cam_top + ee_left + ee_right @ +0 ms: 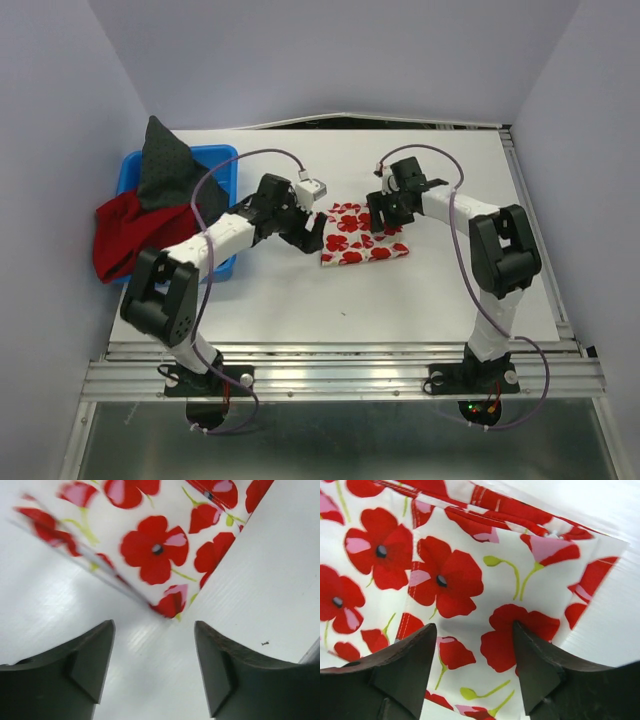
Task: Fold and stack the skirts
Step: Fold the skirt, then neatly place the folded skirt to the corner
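The white skirt with red flower print (pixel 358 240) lies folded into a small rectangle on the table's middle. My left gripper (pixel 318 232) sits at its left edge. In the left wrist view that gripper (pixel 154 626) is open, with bare table between the fingers and the skirt's corner (pixel 155 550) just ahead. My right gripper (pixel 383 218) hovers over the skirt's upper right part. It (pixel 474 625) is open, the flowered cloth (pixel 445 580) lying flat under and between its fingers. The deep-red skirt (pixel 125 235) and the dark grey skirt (pixel 165 165) are heaped at the far left.
A blue plastic bin (pixel 225 155) stands at the table's left edge, with the red and grey cloth draped over it. The white table (pixel 400 300) ends in a metal rail at the front. Grey walls close in on the left, back and right.
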Controlling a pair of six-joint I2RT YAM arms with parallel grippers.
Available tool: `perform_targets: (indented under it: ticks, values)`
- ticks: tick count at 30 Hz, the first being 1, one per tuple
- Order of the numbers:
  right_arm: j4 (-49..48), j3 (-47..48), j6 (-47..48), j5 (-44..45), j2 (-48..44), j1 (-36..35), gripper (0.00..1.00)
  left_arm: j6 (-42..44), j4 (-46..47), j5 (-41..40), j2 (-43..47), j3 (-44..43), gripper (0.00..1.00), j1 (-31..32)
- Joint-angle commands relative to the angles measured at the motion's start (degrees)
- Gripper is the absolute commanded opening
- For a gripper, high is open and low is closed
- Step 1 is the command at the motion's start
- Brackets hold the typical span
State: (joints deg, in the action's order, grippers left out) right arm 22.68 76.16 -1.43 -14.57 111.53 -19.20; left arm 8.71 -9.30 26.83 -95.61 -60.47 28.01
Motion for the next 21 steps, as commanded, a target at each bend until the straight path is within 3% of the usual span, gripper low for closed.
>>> perform_targets:
  ticks: [1, 3, 4, 8, 13, 18, 21]
  values:
    - [5.61, 6.96, 3.38, 6.57, -5.52, 0.66, 0.72, 1.57, 2.53, -7.04, 14.65, -2.55, 0.98, -2.25]
    - [7.03, 8.30, 1.79, 6.04, -6.84, 0.66, 0.77, 1.40, 2.27, -10.56, 19.40, -3.78, 0.98, -3.13]
    - [7.47, 8.65, -0.13, 6.56, -7.80, 0.13, 0.88, 1.57, 1.14, -11.53, 20.63, -4.56, 0.98, -3.92]
    - [9.05, 8.13, -3.13, 9.72, -8.78, -3.90, 0.93, 1.92, -2.64, -15.66, 25.12, -8.95, 0.98, -7.35]
    - [7.39, 5.14, -5.24, 15.35, -7.47, -9.88, 0.94, 0.44, -10.38, -15.67, 26.62, -11.08, 0.98, -12.09]
    - [5.89, 3.47, -7.71, 19.30, -2.38, -12.53, 0.94, -6.24, -13.02, -20.13, 28.19, -7.40, 0.98, -14.30]
    - [5.62, 3.99, -8.76, 24.05, 3.51, -12.53, 0.95, -7.74, -12.85, -18.22, 31.35, -3.79, 0.98, -15.35]
